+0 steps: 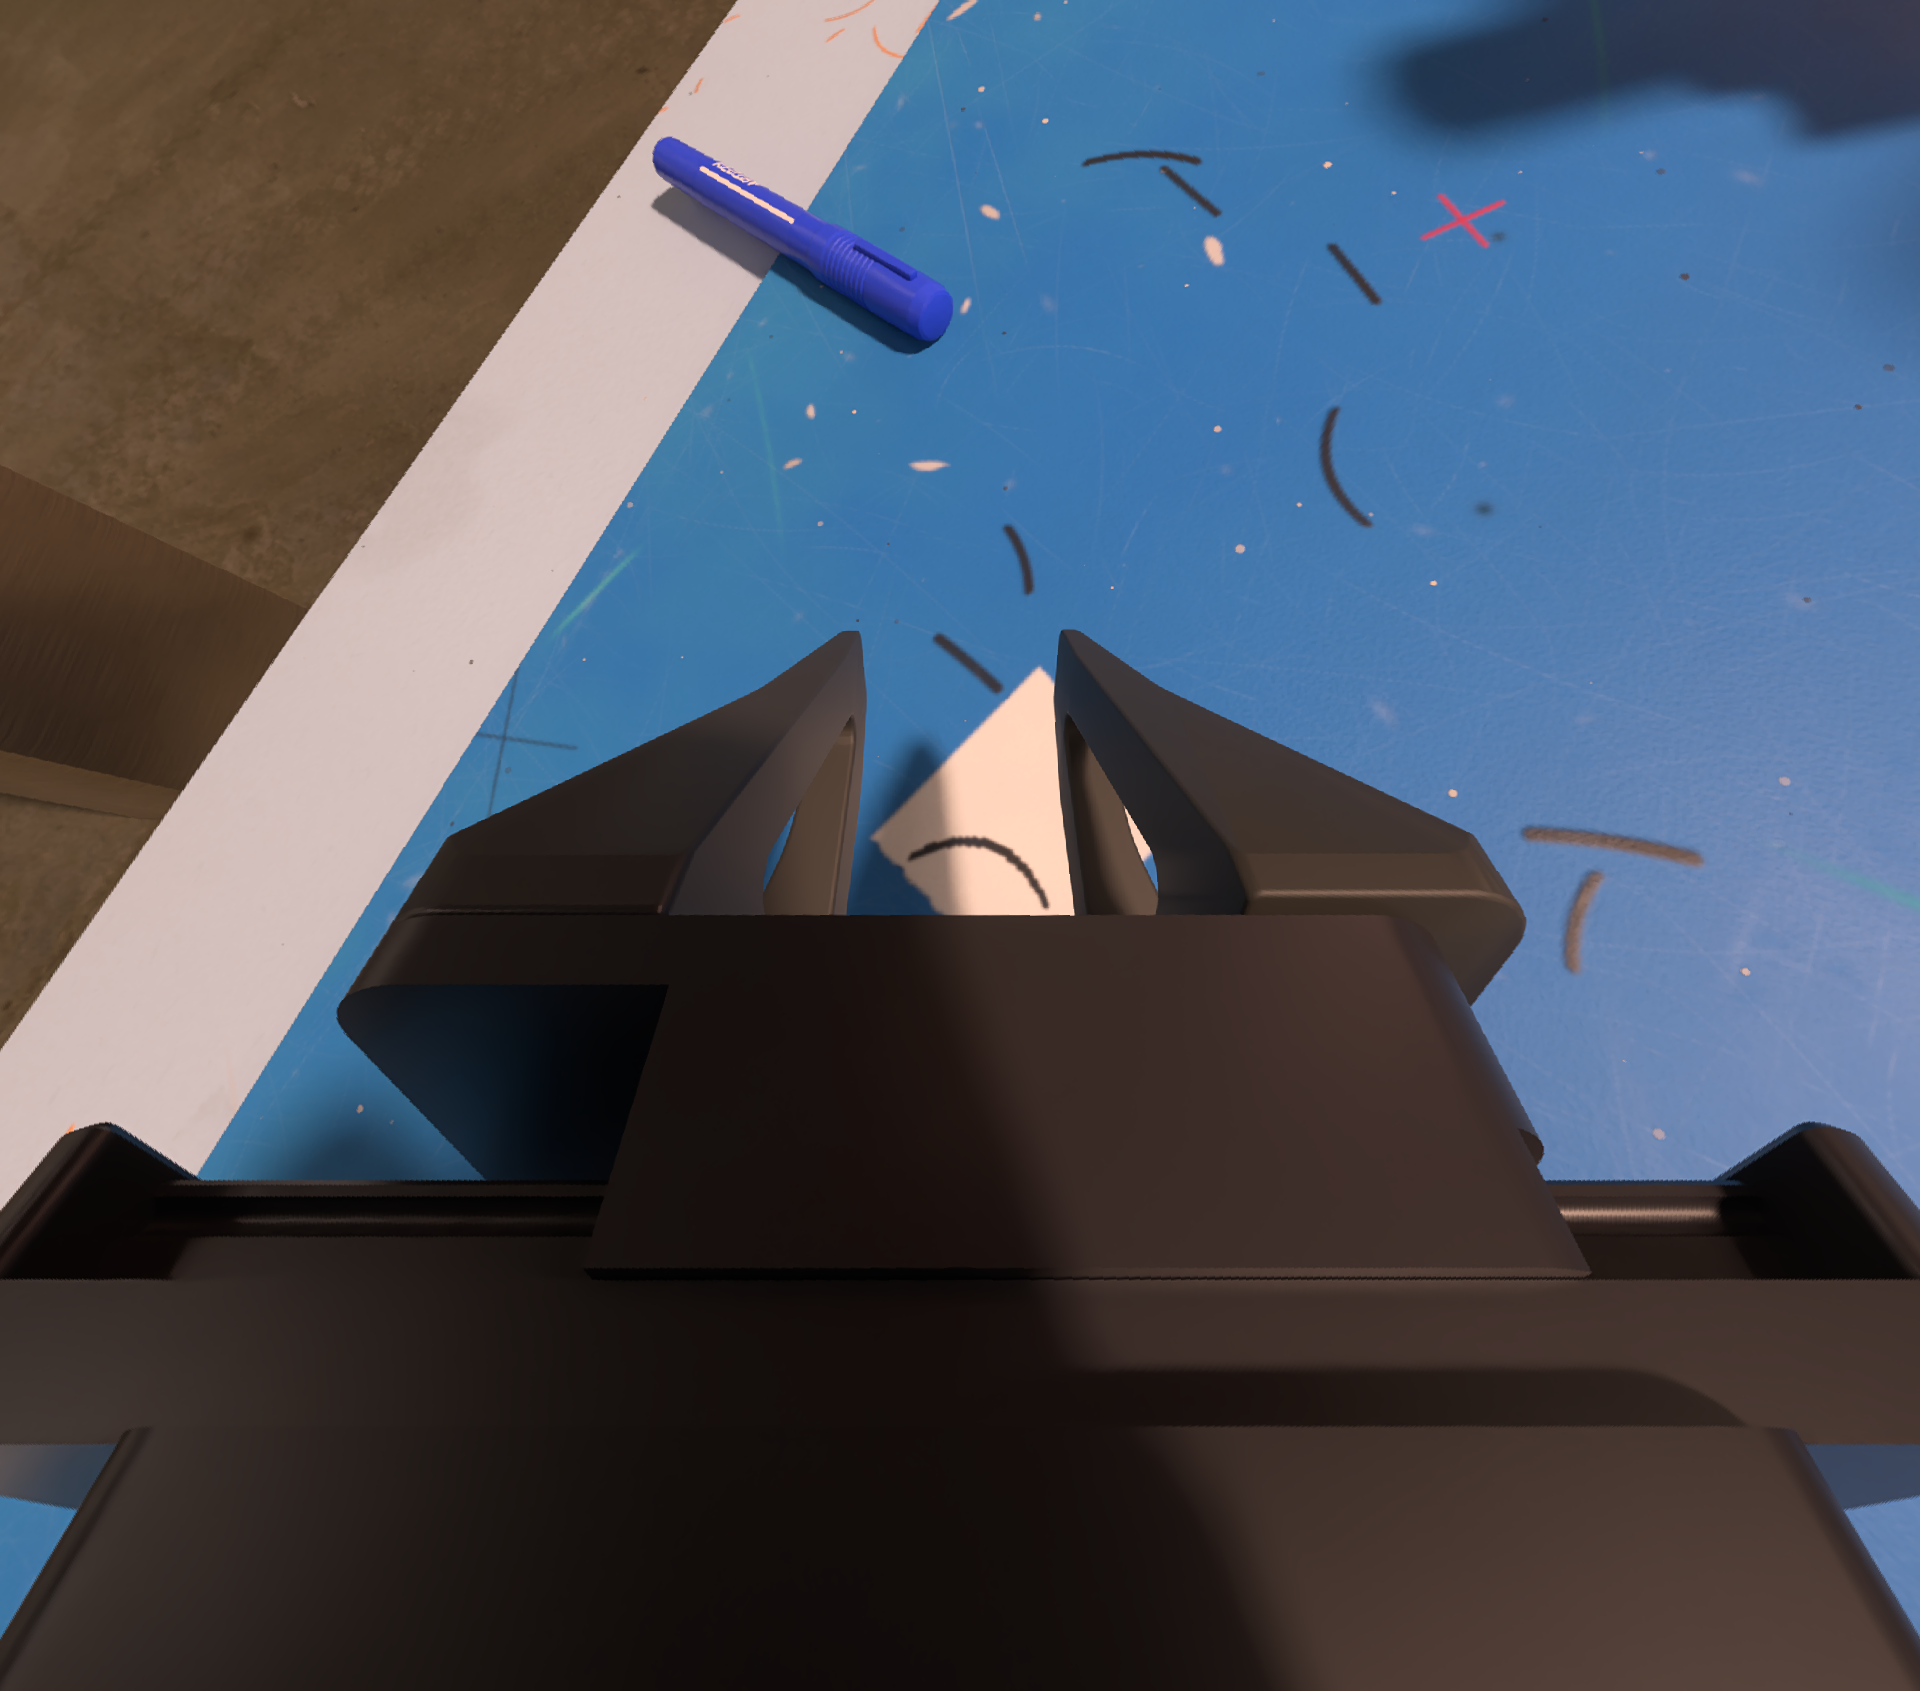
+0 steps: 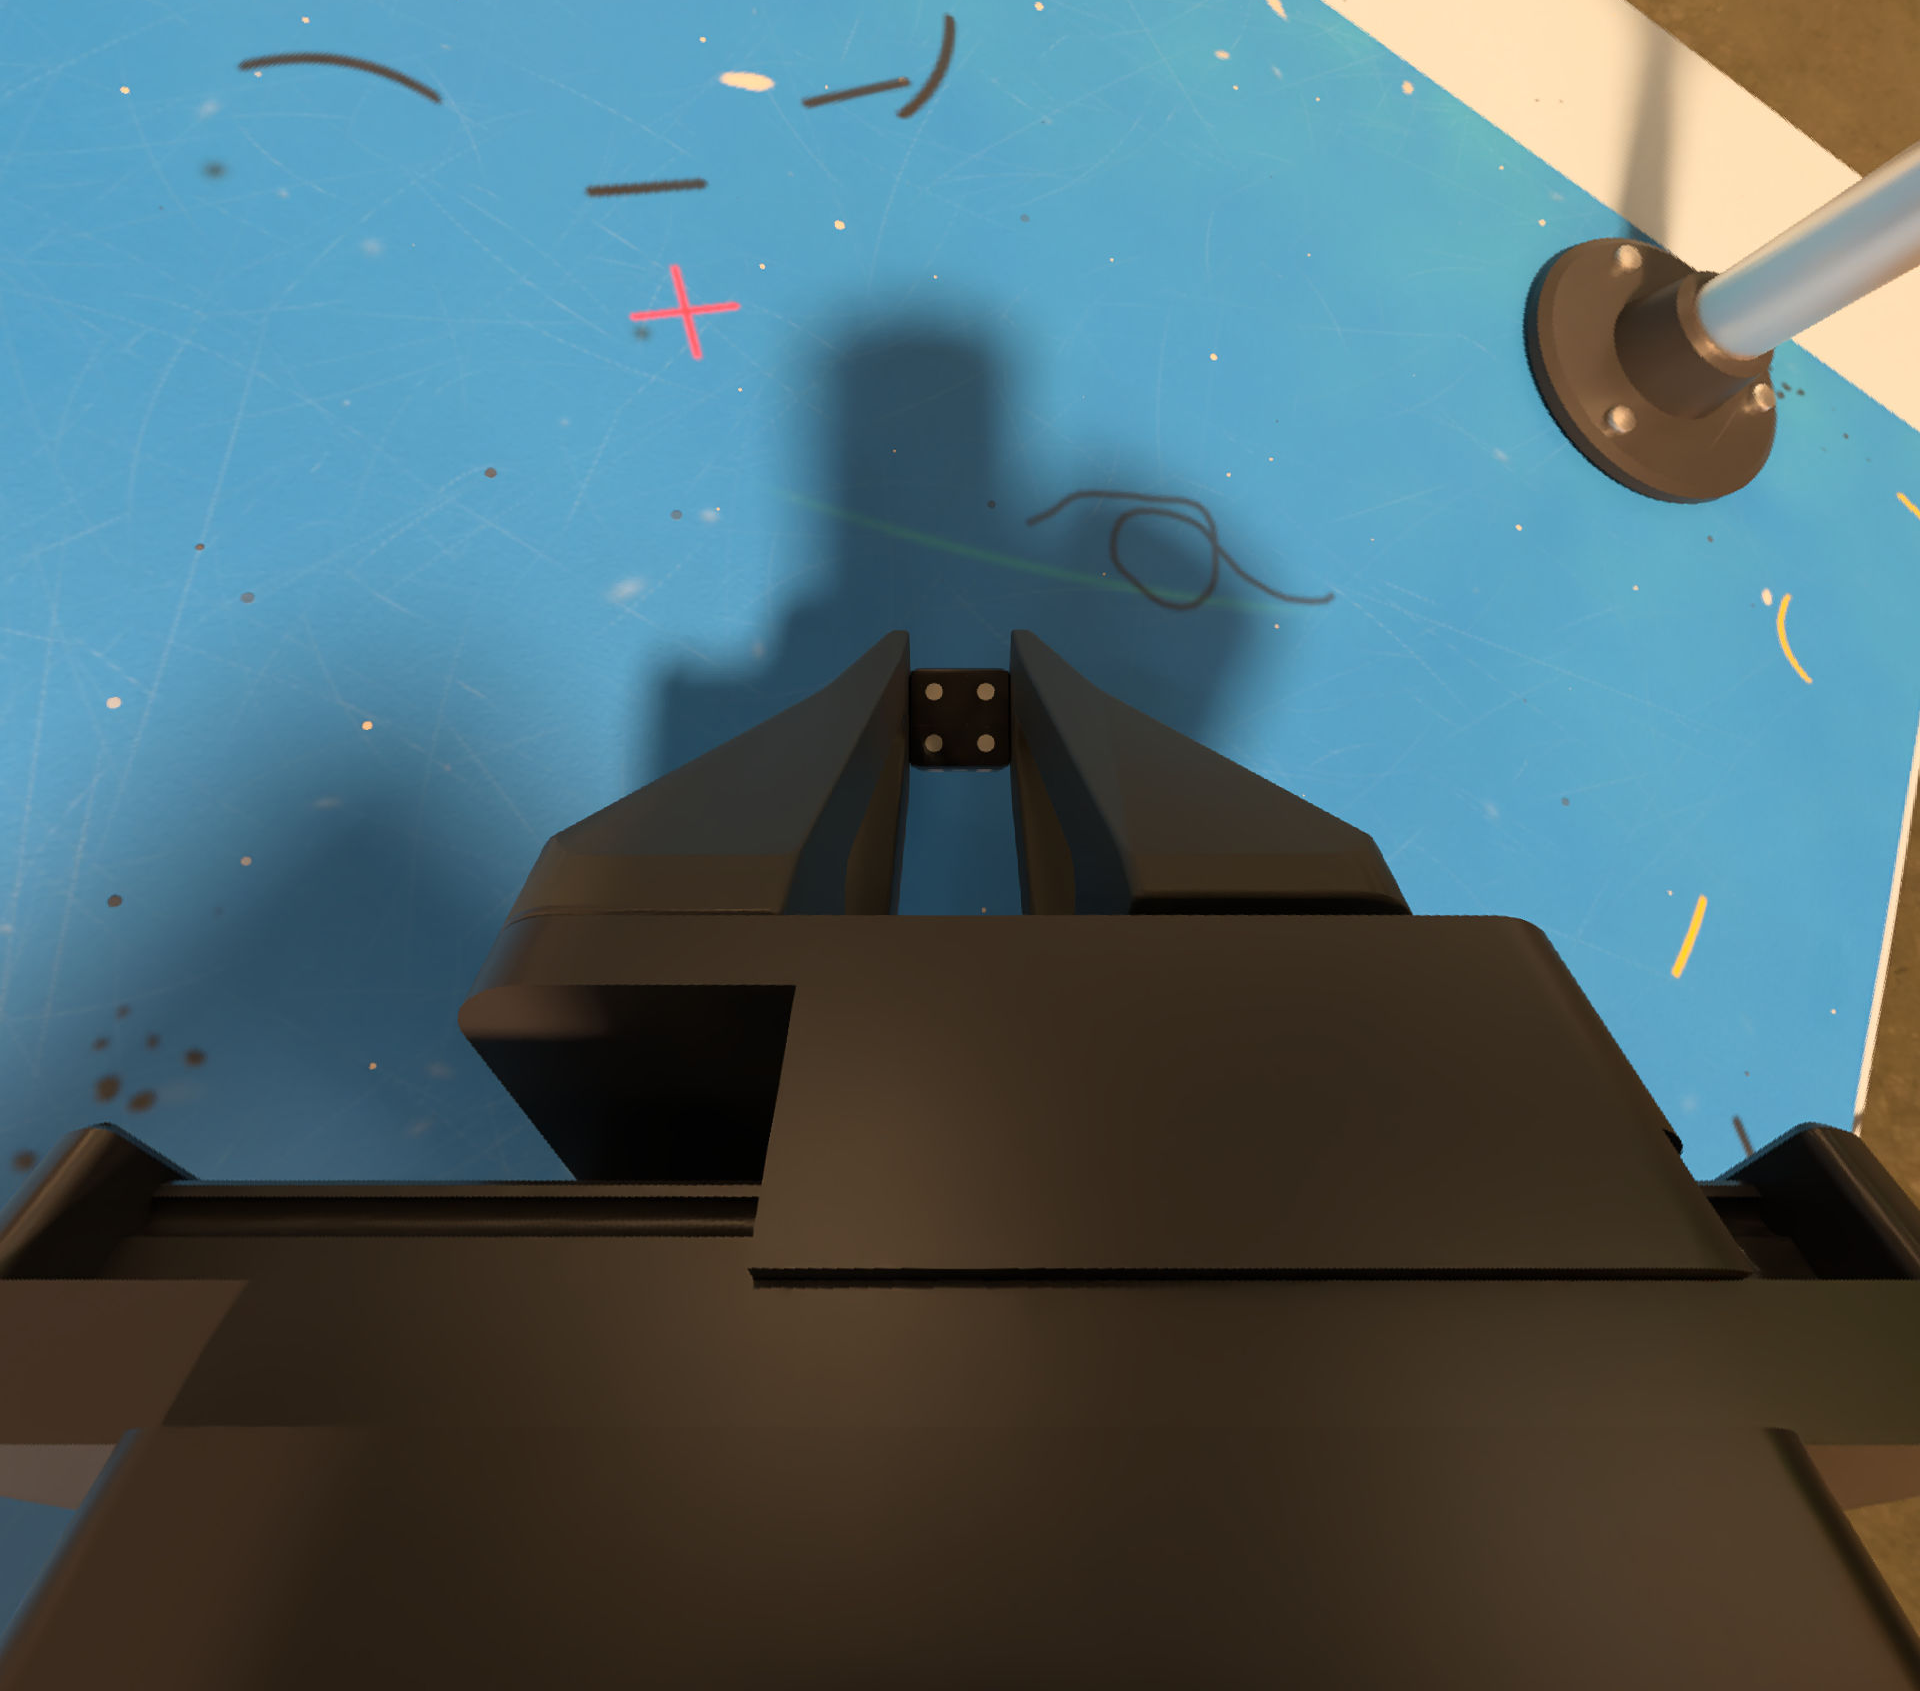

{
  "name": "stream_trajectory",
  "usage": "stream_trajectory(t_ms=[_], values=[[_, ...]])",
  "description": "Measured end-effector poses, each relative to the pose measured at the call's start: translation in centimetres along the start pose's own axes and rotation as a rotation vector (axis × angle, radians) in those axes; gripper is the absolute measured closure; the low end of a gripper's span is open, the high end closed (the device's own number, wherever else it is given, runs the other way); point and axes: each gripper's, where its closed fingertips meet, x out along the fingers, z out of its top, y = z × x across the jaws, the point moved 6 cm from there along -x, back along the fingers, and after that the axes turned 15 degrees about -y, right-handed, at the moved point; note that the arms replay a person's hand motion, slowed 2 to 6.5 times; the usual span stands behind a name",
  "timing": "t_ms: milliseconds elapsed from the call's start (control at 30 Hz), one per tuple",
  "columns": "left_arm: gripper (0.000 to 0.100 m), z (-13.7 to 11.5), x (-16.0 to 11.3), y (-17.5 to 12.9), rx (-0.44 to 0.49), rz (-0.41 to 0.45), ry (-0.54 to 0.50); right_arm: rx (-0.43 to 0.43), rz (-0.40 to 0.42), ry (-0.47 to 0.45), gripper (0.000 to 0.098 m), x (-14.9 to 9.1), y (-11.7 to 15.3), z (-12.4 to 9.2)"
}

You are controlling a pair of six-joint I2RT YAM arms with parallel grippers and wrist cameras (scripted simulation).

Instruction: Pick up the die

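The left gripper (image 1: 960, 644) hangs with its fingers spread and empty above a white paper scrap (image 1: 982, 794) on the blue mat (image 1: 1455, 602); a blue marker (image 1: 800, 241) lies ahead to its left. The right gripper (image 2: 960, 642) pinches the black die (image 2: 959, 719) between its fingertips, clear of the mat, four-pip face toward the camera. A post base (image 2: 1652, 379) stands ahead to its right.

Black die (image 2: 959, 719) with pale dots; blue marker (image 1: 801, 240); blue mat (image 2: 416, 446) with dark scribbles.
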Motion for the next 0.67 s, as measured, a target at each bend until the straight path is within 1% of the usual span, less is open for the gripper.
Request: stream_trajectory(t_ms=[233, 667], values=[[0.069, -0.08, -0.03, -0.37, 0.007, -0.009, 0.005, -0.010, -0.019, -0.015, 0.0820, -0.15, -0.05, 0.13], [0.069, -0.11, -0.03, -0.42, 0.009, -0.012, 0.013, -0.036, -0.027, 0.001, 0.0819, 0.09, 0.10, 0.22]])
